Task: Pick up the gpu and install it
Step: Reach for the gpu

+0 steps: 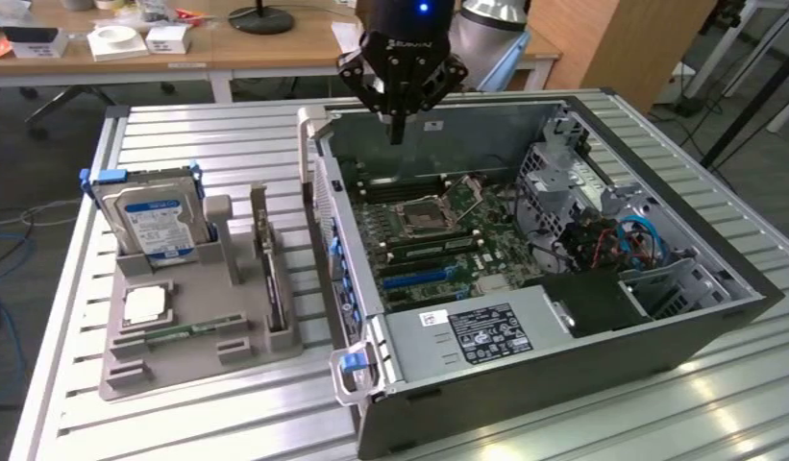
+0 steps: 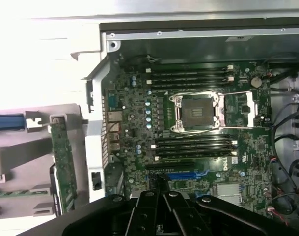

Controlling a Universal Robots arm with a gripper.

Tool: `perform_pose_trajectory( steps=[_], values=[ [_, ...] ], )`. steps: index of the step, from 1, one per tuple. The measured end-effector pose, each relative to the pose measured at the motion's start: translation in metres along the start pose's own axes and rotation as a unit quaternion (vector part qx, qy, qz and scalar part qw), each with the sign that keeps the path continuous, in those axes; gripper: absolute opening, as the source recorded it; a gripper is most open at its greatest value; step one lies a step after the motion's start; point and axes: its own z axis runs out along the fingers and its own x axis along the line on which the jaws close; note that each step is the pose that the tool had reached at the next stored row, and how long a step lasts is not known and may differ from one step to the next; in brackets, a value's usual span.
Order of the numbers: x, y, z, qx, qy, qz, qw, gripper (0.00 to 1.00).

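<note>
One gripper, jaws together and holding nothing, hangs over the far part of the open computer case, above its motherboard. We list the case on a slatted metal table; a wooden desk stands behind in the room. The gpu stands on edge in a grey holder beside the case toward the exterior view's left, well apart from the jaws, near a hard drive.
</note>
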Motion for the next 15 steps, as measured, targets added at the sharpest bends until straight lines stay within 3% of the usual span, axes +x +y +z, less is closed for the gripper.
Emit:
perform_pose_trajectory(
  steps=[15],
  values=[
    [0.043,-0.003,0.0019,0.0,0.0,0.0,1.0,0.1]
  ],
)
